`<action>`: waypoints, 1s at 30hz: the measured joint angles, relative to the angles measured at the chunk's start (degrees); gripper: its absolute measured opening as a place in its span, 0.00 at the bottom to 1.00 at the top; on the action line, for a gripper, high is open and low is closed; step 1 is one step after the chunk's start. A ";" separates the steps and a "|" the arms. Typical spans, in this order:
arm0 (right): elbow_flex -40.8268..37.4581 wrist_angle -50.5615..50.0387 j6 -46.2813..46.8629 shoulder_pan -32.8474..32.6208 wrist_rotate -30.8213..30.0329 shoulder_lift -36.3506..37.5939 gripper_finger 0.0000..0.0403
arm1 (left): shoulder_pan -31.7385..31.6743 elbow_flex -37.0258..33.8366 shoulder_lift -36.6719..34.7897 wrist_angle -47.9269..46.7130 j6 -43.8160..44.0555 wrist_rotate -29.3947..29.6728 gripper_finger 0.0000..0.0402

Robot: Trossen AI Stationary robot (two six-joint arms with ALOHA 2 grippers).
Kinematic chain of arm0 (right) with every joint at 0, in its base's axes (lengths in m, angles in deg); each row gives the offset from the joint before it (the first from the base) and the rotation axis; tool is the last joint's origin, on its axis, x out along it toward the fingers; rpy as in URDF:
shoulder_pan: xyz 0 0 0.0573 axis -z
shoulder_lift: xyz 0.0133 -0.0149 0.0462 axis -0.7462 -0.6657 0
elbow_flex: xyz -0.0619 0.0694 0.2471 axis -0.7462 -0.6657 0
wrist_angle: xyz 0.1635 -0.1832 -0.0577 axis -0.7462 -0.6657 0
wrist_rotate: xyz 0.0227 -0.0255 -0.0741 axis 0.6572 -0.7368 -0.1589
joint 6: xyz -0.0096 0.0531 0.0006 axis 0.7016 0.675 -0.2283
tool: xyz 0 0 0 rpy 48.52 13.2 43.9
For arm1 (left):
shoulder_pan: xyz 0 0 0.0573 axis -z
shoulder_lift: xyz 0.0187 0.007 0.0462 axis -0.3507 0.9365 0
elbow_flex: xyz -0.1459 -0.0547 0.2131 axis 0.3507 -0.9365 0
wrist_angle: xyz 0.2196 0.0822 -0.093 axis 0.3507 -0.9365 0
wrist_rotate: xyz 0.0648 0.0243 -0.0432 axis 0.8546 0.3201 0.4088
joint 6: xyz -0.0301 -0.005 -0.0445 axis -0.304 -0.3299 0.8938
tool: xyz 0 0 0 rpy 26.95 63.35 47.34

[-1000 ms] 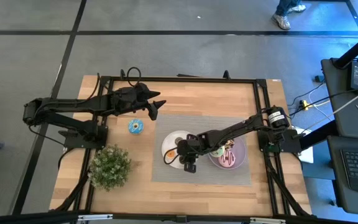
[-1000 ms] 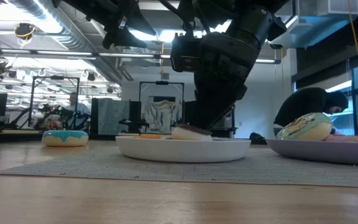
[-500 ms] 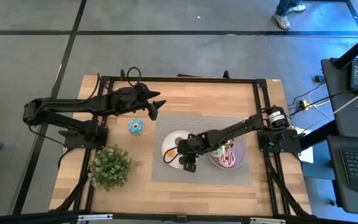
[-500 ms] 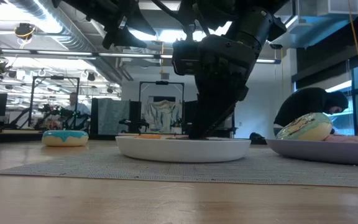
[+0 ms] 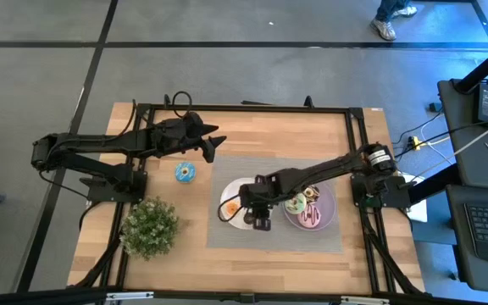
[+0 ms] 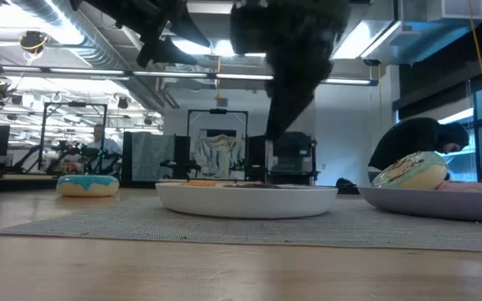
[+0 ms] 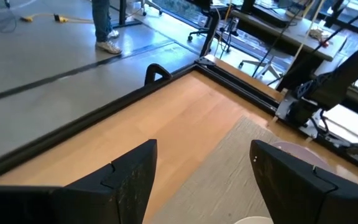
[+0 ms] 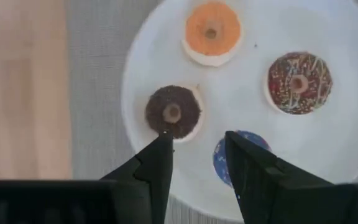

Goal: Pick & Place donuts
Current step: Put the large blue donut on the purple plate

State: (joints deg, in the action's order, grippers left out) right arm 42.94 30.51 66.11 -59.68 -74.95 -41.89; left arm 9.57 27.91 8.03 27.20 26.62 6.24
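Note:
The white plate (image 8: 328,37) lies on the grey mat and carries tiny donuts: an orange one (image 8: 211,31), a brown sprinkled one (image 8: 299,83), a dark brown one (image 8: 172,112) and a blue-purple one (image 8: 252,142) half hidden by a finger. My right gripper (image 8: 197,146) (image 5: 246,206) hangs open above this plate (image 6: 245,199), touching nothing. A green donut (image 5: 295,203) and a pink one (image 5: 312,218) sit on the purple plate (image 5: 329,193). A blue donut (image 5: 185,173) (image 6: 87,185) rests flat on the bare wood. My left gripper (image 5: 210,146) (image 7: 197,180) waits open, raised beyond the blue donut.
A potted plant (image 5: 149,227) stands at the table's near left corner. The grey mat (image 5: 219,233) covers the middle and right of the table. A black frame (image 5: 244,108) runs round the table. Bare wood (image 5: 261,131) lies along the far side. A person sits in the room behind (image 6: 417,142).
My right gripper lowered a small brown-topped donut into the white plate, let go of it and rose clear, shifting slightly toward the table's far side. The donut now lies in the plate, below its rim in the low view. My left arm kept still.

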 joint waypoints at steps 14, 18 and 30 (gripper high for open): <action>-18.17 4.63 5.62 2.79 -8.38 26.98 0.36 | -0.02 0.00 0.00 -1.52 0.82 -0.01 0.63; -25.81 9.04 11.29 2.79 -11.69 35.04 0.36 | -0.02 0.00 0.00 -5.66 0.80 -3.56 0.63; -39.15 27.91 18.83 3.91 -17.10 42.53 0.36 | -0.02 0.00 0.00 -2.73 1.31 -9.59 0.63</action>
State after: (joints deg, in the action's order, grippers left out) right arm 3.80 58.43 84.94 -55.77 -92.05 0.63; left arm 9.55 27.91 8.03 24.47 27.93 -3.35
